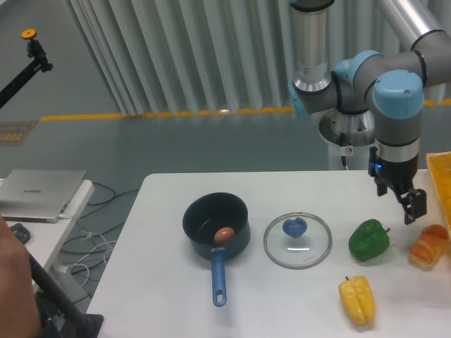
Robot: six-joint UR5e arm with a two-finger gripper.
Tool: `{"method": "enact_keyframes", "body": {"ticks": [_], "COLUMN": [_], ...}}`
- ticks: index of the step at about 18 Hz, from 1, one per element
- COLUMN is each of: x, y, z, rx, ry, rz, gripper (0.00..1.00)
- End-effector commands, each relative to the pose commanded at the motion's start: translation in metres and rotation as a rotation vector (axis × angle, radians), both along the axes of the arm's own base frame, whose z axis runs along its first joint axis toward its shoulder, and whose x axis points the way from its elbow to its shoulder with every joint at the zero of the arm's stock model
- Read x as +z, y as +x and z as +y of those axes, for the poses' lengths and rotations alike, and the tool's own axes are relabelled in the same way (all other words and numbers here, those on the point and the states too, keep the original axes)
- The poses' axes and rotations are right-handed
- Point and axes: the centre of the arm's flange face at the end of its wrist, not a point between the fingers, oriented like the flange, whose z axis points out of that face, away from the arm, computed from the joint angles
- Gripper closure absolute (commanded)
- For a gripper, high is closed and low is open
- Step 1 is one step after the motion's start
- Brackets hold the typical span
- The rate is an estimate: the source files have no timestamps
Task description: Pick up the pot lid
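The gripper (399, 199) points down over the right side of the white table, its two dark fingers apart and nothing visible between them. It is open. Left of it, the round glass pot lid (299, 254) with a metal rim and a blue knob (294, 227) lies on the table, knob up. A wide gap separates lid and gripper. To the left of the lid stands the black pot (199, 239) with a blue handle (219, 280) toward the front and a brown egg-shaped object (224, 235) inside.
A green pepper (369, 240) lies between lid and gripper, near a brown bread-like item (429, 247). A yellow pepper (357, 300) is at the front. A yellow crate (442, 184) stands at the right edge. Beyond the table's left side are a laptop (44, 191) and cables.
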Motion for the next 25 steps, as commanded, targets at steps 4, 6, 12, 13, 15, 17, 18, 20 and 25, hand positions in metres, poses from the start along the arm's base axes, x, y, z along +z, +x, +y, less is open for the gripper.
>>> {"method": "enact_keyframes", "body": {"ticks": [4,6,12,13,15,17,18,20,25], "x": [-0.001,-0.002,-0.021,-0.024,-0.027,-0.027,-0.028,-0.026,-0.018], "y": [0.001,0.001,0.001,-0.001,0.0,0.001,0.002,0.003,0.006], "z": [0.0,0.0,-0.008,-0.011,-0.015,-0.018,-0.018,-0.02,-0.019], "rx": [0.0,0.0,0.018,0.029,0.039,0.042,0.046,0.048,0.21], "ry": [-0.001,0.0,0.007,0.004,0.001,-0.001,-0.003,-0.002,0.006], "rz": [-0.003,-0.006,-0.06,-0.067,-0.073,-0.073,-0.075,-0.072,-0.052], "gripper": [0.0,0.0,0.0,0.0,0.0,0.0,0.0,0.0,0.0]}}
